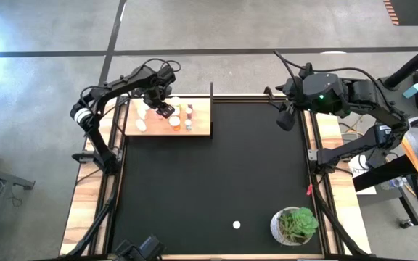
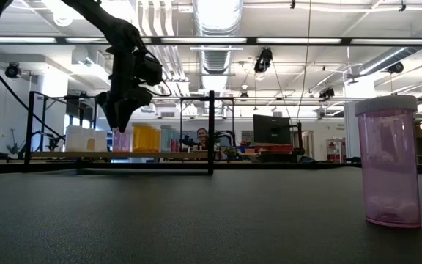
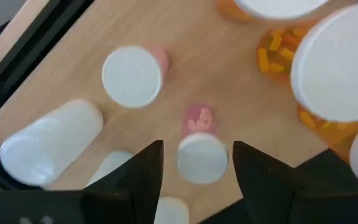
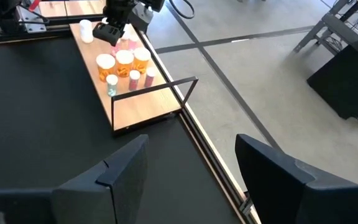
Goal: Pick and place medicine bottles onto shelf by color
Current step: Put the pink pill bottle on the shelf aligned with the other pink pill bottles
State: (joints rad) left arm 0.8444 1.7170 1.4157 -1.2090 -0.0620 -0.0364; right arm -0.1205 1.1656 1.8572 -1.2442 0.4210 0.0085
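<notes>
On the black-matted table (image 1: 216,181), your left end effector (image 3: 194,165) hangs parted straight above a small upright pink bottle (image 3: 201,149) on the shelf (image 1: 194,127), fingers either side untouching, while your right end effector (image 4: 191,168) waits open, well apart.

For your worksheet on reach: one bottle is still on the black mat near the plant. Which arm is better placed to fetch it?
Probably right: the right pincer is empty, on the bottle's side; the left pincer is over the shelf.
</notes>
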